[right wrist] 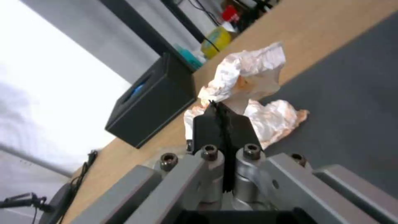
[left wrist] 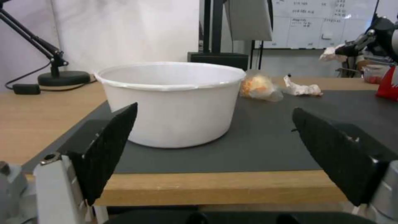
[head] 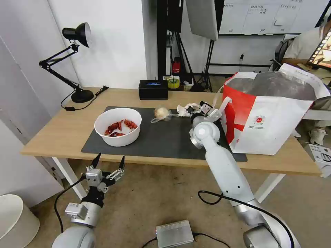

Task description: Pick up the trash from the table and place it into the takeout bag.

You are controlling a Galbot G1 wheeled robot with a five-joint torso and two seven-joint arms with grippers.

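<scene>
On the wooden table (head: 69, 129) the right gripper (right wrist: 222, 109) is clenched on a crumpled tissue (right wrist: 248, 73) lifted just beside the takeout bag (head: 272, 117), so next it must clear the rim, while the left gripper (head: 108, 165) waits open below the bowl (head: 118, 126).

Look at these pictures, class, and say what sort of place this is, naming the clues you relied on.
Probably a lab or studio set up for robot trials, not a home: a whiteboard on the back wall, a softbox light on a stand behind the table, and a person at a screen.
</scene>
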